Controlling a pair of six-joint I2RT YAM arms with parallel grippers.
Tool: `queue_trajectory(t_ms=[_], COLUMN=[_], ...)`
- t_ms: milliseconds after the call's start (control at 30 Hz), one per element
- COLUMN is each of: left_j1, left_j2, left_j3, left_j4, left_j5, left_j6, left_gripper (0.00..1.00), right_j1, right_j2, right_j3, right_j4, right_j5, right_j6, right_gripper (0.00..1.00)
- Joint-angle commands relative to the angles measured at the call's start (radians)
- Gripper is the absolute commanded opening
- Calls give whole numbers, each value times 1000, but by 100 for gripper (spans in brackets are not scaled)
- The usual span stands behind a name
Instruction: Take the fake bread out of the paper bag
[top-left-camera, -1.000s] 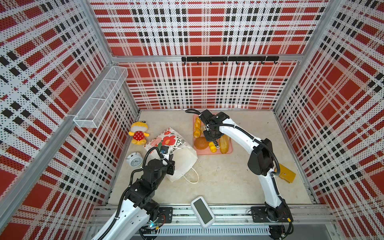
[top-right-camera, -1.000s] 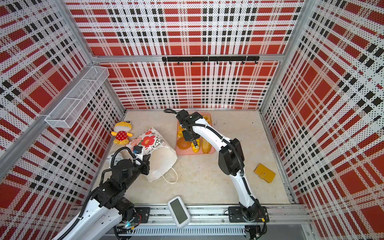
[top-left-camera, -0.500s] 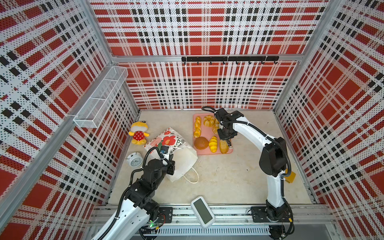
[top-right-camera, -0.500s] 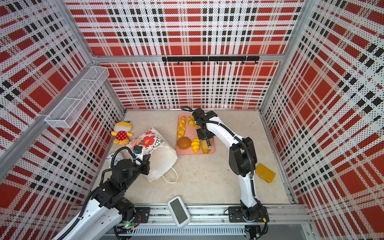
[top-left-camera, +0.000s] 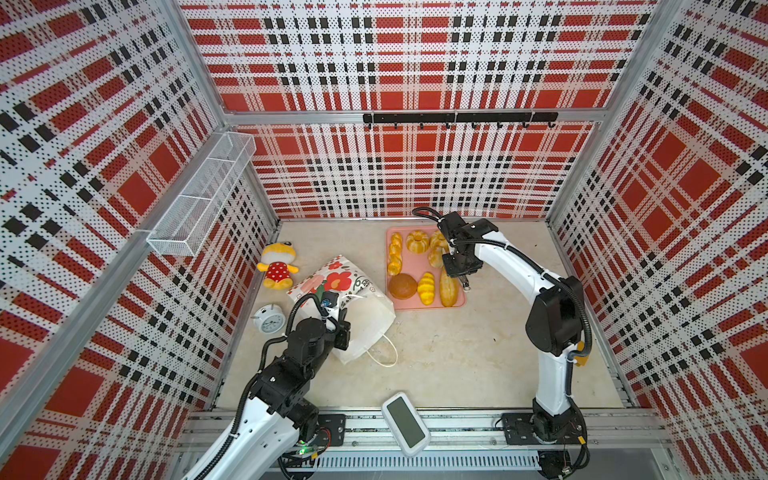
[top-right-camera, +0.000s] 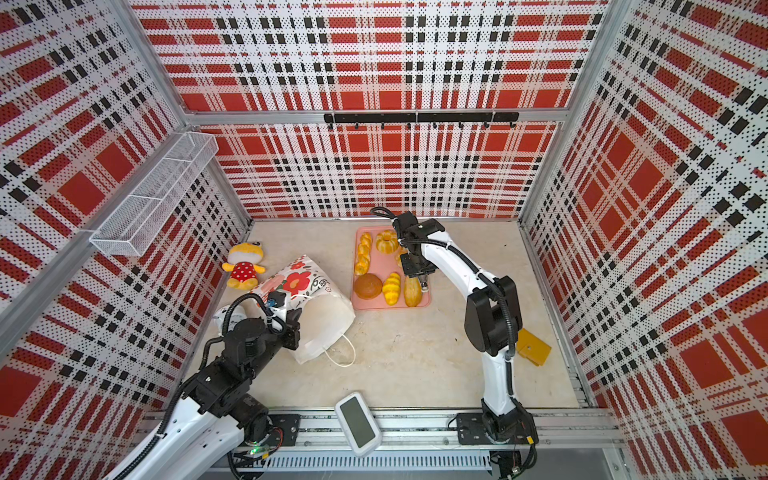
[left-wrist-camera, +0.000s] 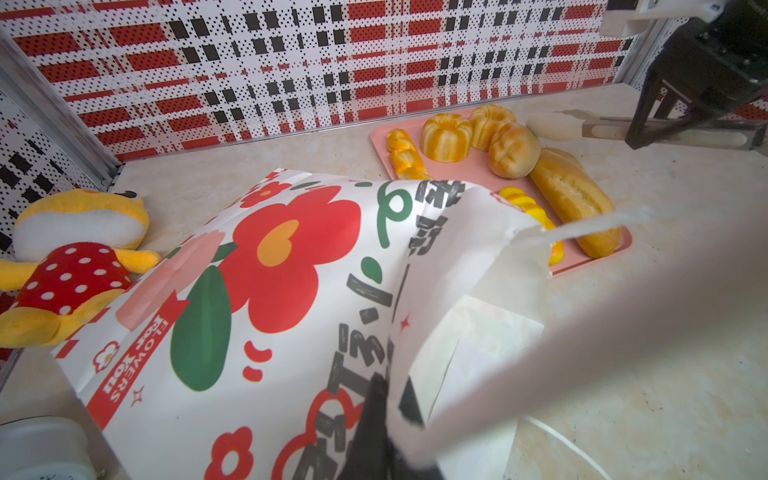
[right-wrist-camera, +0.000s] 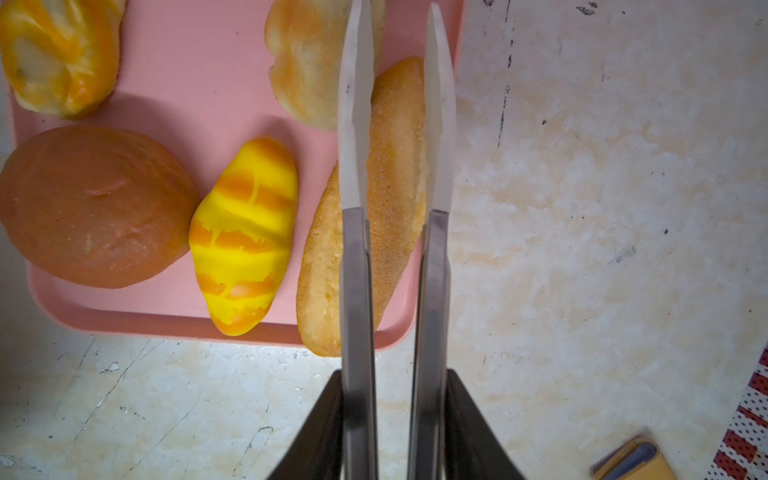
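Pincers first: my right pincer (right-wrist-camera: 395, 415) is clamped on a pair of tongs (right-wrist-camera: 355, 270), whose white tips stand apart over the long loaf (right-wrist-camera: 395, 166) without pinching it. My left pincer (top-left-camera: 341, 330) is pressed together on the mouth edge of the paper bag (top-left-camera: 365, 316), which lies on its side just beside the pink tray (top-left-camera: 409, 305). Seven pieces of fake bread (top-right-camera: 368, 286) lie on that tray: the loaf, a yellow striped roll (top-left-camera: 427, 288), a brown round bun (top-left-camera: 402, 286), a twisted stick (top-left-camera: 395, 257), two ring cakes (top-left-camera: 417, 242) and a pale bun (left-wrist-camera: 513, 149). I judge the unloading nearly or wholly done: what I see inside the bag is bare white paper, though its depth is hidden. Underneath is a pale, marbled, scuffed worktop (top-left-camera: 436, 353), walled by red, black and white plaid perforated panels (top-left-camera: 415, 174) carrying a white wire basket (top-left-camera: 199, 199) and a black hook rail (top-left-camera: 457, 118).
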Motion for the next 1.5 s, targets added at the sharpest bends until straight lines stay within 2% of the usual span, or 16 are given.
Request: queue_trajectory(t_ms=[0, 367, 633, 833, 933, 1233, 1467], left_j1=[-6, -5, -6, -5, -6, -6, -6], left_j2=[-6, -2, -4, 0, -3, -9, -10], left_j3=[7, 8, 8, 7, 8, 8, 7], left_j4=[0, 3, 6, 10, 8, 3, -1], left_j5=[-19, -17, -17, -15, -15, -19, -19], left_j6=[-7, -10, -11, -11, -11, -7, -7], left_gripper=[0, 0, 0, 0, 0, 0, 0], right_j1=[-14, -36, -34, -37, -37, -68, -81], right_j2=[-53, -76, -78, -53, -21, 126, 152], right_j3=[-8, 26, 99, 173, 219, 412, 378], right_j4=[2, -49, -103, -102, -86, -88, -77], right_j5=[22, 39, 39, -27, -95, -180, -179], right_j6=[-15, -37, -50, -57, -59, -60, -62], right_gripper=[37, 37, 32, 25, 23, 17, 13])
